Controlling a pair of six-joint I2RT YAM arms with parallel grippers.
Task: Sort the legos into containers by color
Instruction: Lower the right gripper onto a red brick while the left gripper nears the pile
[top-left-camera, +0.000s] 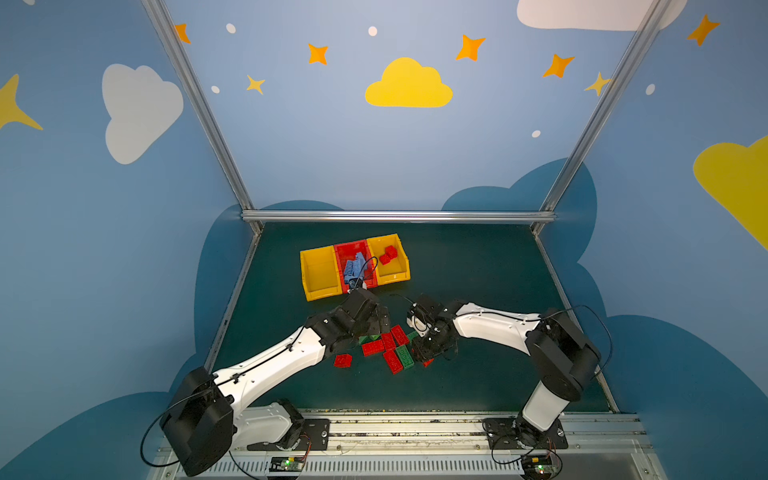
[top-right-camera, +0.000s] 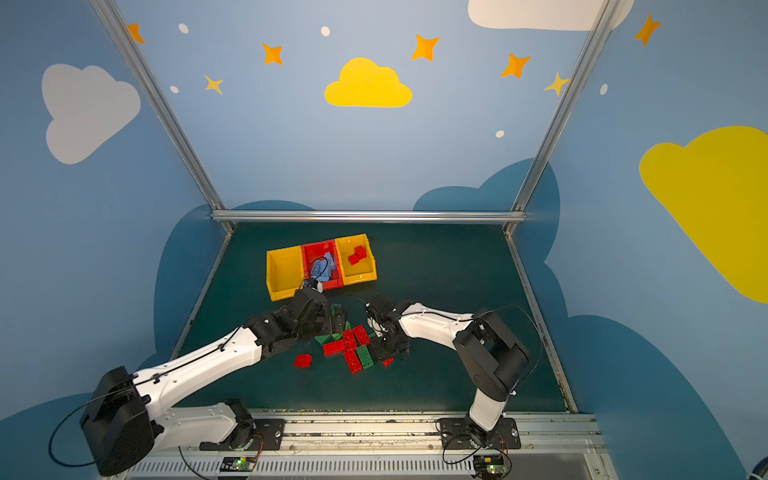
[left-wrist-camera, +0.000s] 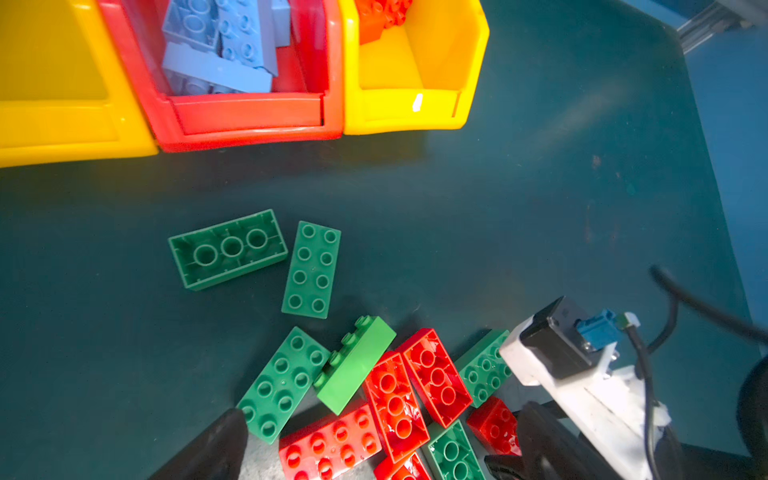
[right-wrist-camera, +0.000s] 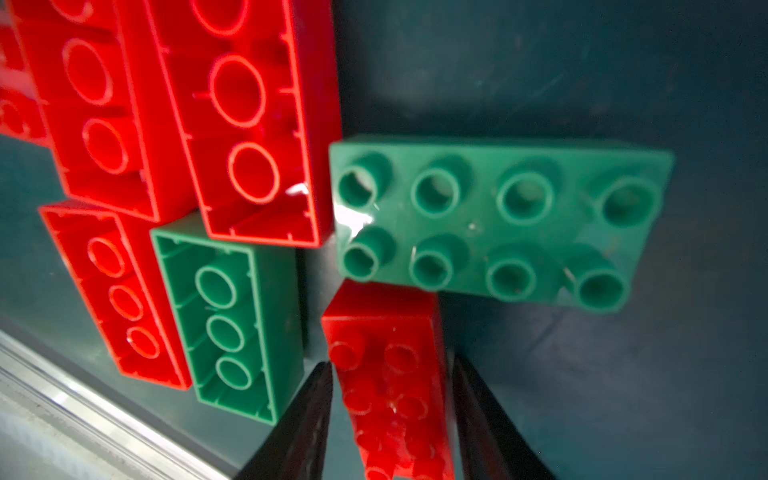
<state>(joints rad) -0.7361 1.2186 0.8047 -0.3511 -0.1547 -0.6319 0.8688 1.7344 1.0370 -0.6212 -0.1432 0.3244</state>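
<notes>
Right gripper (right-wrist-camera: 390, 363) jaws narrow, flanking a red brick (right-wrist-camera: 382, 316) in the near pile; can't tell if pinched. Green brick (right-wrist-camera: 498, 224) touches its end and may drag along. Left gripper (left-wrist-camera: 374, 449) is wide, empty, hovering close: collision risk. Red-holding yellow bin (top-left-camera: 392, 277) sits rightmost of the three.

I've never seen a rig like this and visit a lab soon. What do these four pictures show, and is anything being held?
It is a robot with two arms, each ending in a two-fingered gripper. Two pictures look down from an overhead camera pair; two come from cameras on the wrists. On the green mat stand three joined bins: a red bin holding blue bricks, a yellow bin with red bricks, another yellow bin that looks empty. Loose red and green bricks lie between the arms. The left gripper is open and empty. The right gripper has a finger either side of a red brick; whether it pinches yet is unclear.
</notes>
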